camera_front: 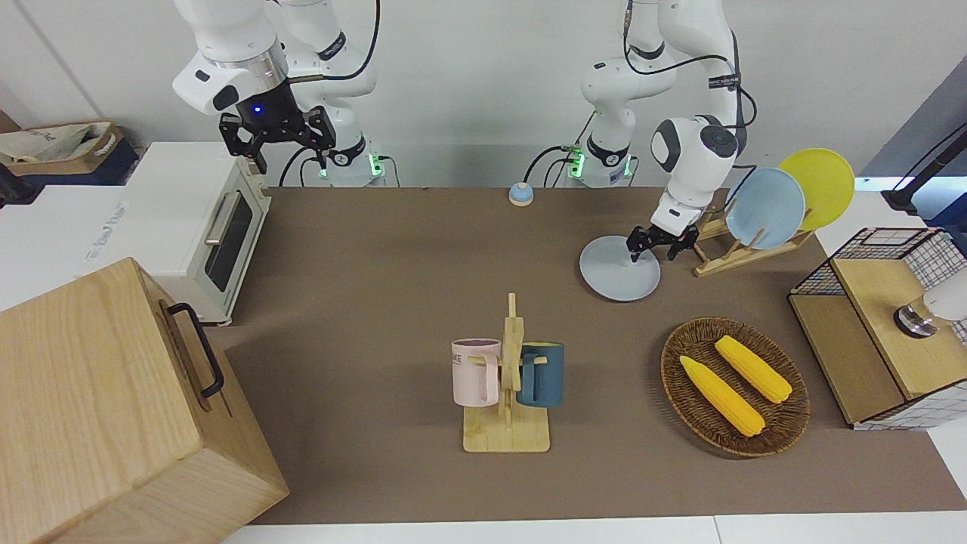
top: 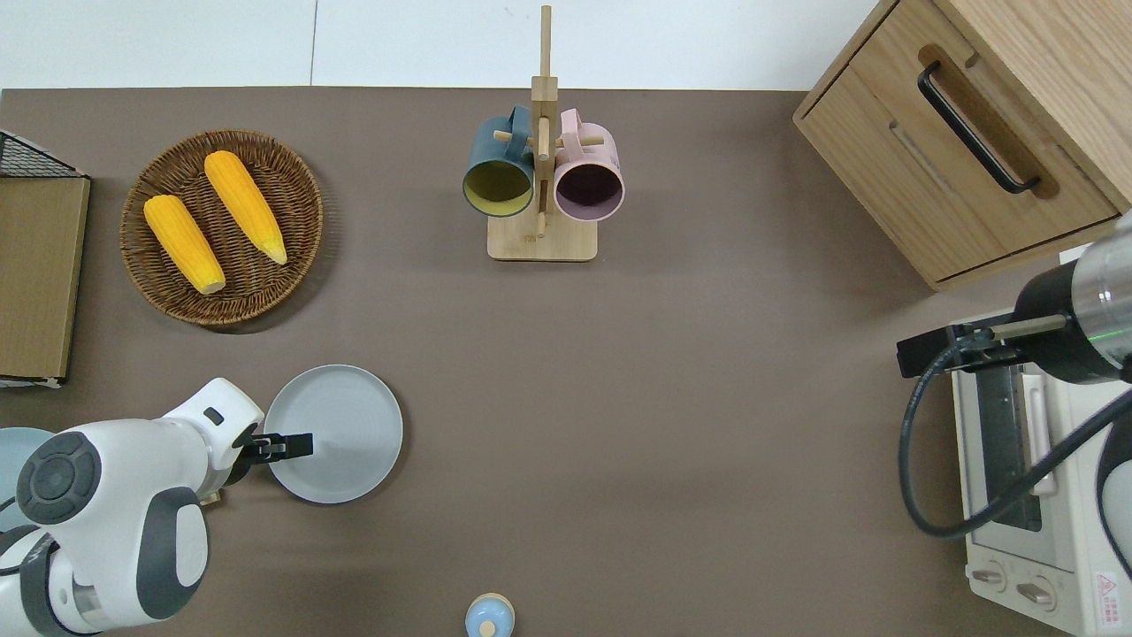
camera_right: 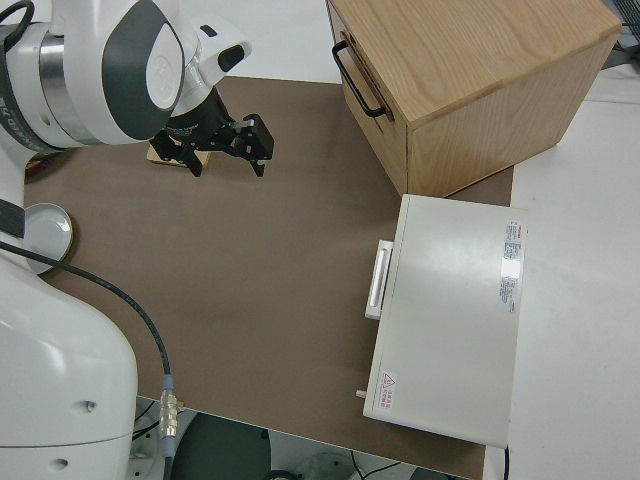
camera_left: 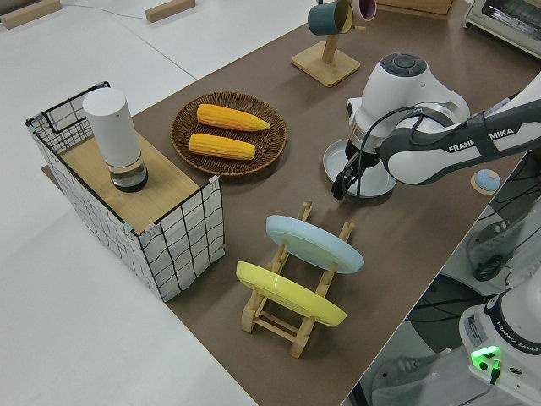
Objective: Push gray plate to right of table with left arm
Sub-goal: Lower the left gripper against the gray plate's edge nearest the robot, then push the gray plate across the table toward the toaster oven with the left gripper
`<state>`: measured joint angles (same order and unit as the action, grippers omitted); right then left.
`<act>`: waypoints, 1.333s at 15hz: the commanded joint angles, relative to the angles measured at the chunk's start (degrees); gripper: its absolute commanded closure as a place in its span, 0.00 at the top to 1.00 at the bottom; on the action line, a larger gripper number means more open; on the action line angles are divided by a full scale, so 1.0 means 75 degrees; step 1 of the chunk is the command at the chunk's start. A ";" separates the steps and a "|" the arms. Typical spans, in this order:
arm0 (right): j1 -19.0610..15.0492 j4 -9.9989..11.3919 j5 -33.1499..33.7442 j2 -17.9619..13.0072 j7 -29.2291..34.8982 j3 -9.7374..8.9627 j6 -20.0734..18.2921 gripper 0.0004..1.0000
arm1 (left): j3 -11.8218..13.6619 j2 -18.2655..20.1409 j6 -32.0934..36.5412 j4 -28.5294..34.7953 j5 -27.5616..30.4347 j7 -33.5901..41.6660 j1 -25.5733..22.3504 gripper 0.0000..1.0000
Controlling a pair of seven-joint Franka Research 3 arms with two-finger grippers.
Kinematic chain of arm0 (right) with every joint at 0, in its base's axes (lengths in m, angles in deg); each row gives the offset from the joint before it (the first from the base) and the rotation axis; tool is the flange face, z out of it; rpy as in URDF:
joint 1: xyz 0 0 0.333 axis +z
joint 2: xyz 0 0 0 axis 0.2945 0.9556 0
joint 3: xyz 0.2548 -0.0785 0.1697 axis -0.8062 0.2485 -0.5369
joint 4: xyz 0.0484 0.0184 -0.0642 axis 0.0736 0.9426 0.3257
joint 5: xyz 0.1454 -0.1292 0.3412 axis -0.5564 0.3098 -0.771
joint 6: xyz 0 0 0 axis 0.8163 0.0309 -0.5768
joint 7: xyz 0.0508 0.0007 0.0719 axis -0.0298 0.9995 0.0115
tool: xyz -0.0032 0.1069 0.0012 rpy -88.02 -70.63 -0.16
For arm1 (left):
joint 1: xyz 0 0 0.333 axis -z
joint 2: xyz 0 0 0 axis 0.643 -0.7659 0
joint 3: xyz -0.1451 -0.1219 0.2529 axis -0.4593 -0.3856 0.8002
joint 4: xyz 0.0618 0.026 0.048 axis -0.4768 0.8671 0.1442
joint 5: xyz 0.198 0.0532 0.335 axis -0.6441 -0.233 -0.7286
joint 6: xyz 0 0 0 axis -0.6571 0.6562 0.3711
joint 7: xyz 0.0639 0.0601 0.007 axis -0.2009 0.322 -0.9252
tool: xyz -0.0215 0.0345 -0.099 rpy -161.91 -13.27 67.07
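Left arm enters overhead view at lower left, wrist bent down, forearm reaching toward frame centre. Left gripper low, right of centre in front view, fingers spread, pointing down. Right arm parked, upper left in front view.
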<state>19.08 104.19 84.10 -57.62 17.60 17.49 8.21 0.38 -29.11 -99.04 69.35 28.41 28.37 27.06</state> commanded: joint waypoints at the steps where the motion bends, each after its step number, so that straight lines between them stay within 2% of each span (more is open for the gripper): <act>1: -0.0084 -0.0007 -0.0073 -0.0058 -0.0019 -0.0043 -0.0092 0.98 | 0.0058 -0.0106 -0.0330 0.0122 0.0066 -0.0073 0.0086 0.99; 3: -0.0084 0.0004 -0.0061 -0.0058 -0.0008 -0.0031 -0.0092 0.98 | 0.0047 -0.0164 -0.0353 0.0122 0.0066 -0.0073 0.0086 0.95; 4: -0.0084 0.0004 -0.0061 -0.0058 -0.0019 -0.0042 -0.0092 0.98 | 0.0046 -0.0176 -0.0377 0.0122 0.0055 -0.0073 0.0086 0.76; 5: -0.0084 0.0004 -0.0061 -0.0058 -0.0008 -0.0043 -0.0092 0.98 | 0.0058 -0.0165 -0.0377 0.0122 0.0054 -0.0073 0.0086 0.51; 6: -0.0084 0.0004 -0.0061 -0.0058 -0.0019 -0.0043 -0.0092 0.98 | 0.0058 -0.0153 -0.0365 0.0122 0.0054 -0.0073 0.0086 0.20; 7: -0.0084 -0.0007 -0.0061 -0.0058 -0.0008 -0.0043 -0.0092 0.98 | 0.0058 -0.0141 -0.0365 0.0122 0.0054 -0.0073 0.0086 0.01; 13: -0.0084 0.0004 -0.0061 -0.0058 -0.0019 -0.0031 -0.0092 0.98 | 0.0058 -0.0129 -0.0365 0.0111 0.0054 -0.0120 0.0098 0.00; 16: -0.0084 -0.0007 -0.0061 -0.0058 -0.0019 -0.0043 -0.0092 0.98 | 0.0046 -0.0176 -0.0400 0.0087 0.0043 -0.0493 0.0378 0.00; 20: -0.0084 0.0004 -0.0061 -0.0058 -0.0008 -0.0031 -0.0092 0.98 | 0.0046 -0.0679 -0.0471 -0.0298 0.0043 -0.2061 0.1817 0.00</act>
<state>19.08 104.19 84.10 -57.62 17.60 17.49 8.21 0.36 -30.43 -101.16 69.00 28.71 19.37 34.48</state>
